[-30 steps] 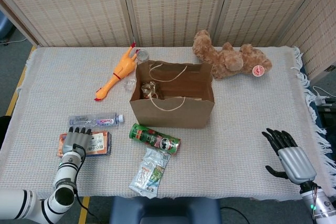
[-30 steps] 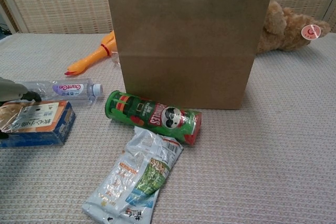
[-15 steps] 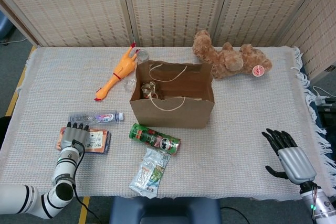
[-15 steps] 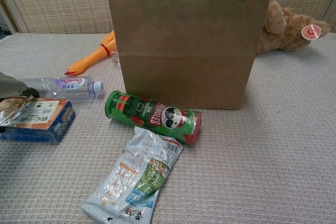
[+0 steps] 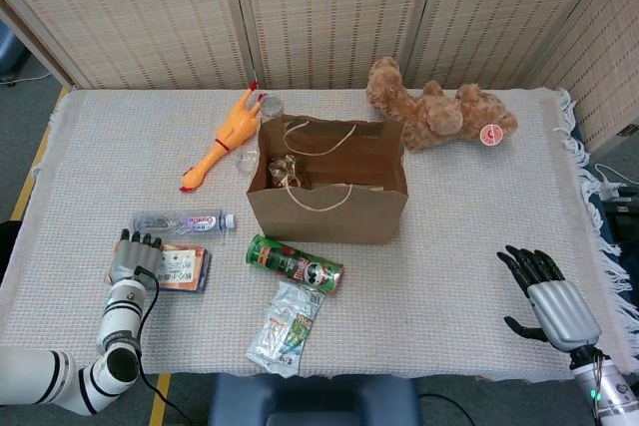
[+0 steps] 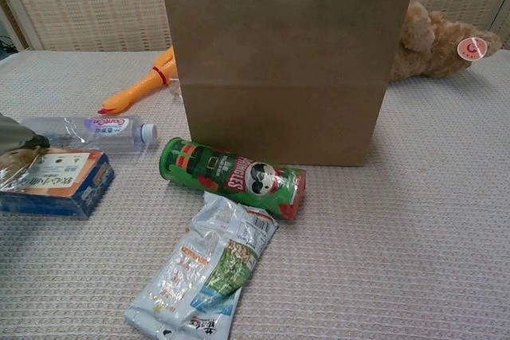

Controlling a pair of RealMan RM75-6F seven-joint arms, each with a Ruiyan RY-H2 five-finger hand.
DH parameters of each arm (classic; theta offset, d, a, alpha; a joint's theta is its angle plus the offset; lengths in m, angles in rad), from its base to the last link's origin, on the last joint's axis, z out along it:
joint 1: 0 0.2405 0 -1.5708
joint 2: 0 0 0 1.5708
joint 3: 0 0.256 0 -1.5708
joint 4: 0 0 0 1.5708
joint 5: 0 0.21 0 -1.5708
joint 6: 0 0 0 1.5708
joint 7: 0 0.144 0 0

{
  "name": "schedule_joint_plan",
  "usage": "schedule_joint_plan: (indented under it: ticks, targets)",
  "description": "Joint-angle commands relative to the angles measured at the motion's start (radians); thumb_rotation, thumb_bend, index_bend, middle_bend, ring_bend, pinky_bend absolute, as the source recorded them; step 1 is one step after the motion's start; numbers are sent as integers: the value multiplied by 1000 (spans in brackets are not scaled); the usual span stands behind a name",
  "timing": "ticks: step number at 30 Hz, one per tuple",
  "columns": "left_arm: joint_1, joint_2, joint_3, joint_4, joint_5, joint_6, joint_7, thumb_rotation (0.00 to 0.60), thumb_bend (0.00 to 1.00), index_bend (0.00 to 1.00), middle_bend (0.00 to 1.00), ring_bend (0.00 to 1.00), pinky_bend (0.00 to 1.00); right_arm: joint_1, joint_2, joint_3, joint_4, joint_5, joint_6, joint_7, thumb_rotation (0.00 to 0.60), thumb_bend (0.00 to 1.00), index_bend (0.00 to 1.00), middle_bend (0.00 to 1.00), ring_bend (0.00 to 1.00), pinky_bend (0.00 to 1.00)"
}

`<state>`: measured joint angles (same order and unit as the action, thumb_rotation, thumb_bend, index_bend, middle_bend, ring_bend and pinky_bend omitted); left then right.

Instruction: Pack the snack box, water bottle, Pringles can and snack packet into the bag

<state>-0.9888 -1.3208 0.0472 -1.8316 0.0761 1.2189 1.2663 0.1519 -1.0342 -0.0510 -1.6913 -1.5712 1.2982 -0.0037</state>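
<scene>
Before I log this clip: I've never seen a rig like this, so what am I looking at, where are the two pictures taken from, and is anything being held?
This is a two-armed robot with human-like hands, steered remotely at a cloth-covered table. One picture looks down from its head, the other looks forward from its chest.

The left hand rests on the snack box at the table's near left; whether it grips the box is unclear. The right hand hovers at the near right, fingers spread, holding nothing.

A brown paper bag stands open mid-table. Before it lie the water bottle, the Pringles can and the snack packet, all still unpacked. A rubber chicken and a teddy bear lie farther back.
</scene>
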Motion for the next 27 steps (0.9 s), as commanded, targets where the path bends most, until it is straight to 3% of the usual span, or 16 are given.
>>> schedule_joint_plan:
  ticks: [1,2,5,8,18,27]
  targets:
    - [6,-8,16,10,48,16,-13,600,317,24,72,103,293,0,0,0,0,-1,1,0,600,129,21,0,0,0]
    - [13,-9,16,12,70,20,-29,600,342,98,182,219,385,-1,0,0,1,-1,2,1,600,128,22,0,0,0]
    - [22,-6,26,10,97,29,-39,600,437,346,433,436,519,-1,-1,0,2,-4,5,6,600,128,26,0,0,0]
    - [24,-2,29,1,88,34,-32,600,474,459,536,519,588,-2,-1,0,4,-7,8,9,600,128,30,0,0,0]
    - [17,105,23,-93,93,78,-27,600,487,496,578,548,610,-4,-1,0,8,-8,13,16,600,128,31,0,0,0]
    - [33,310,-51,-265,180,104,-159,600,495,496,577,548,607,-6,-4,2,10,-6,17,4,600,128,31,0,0,0]
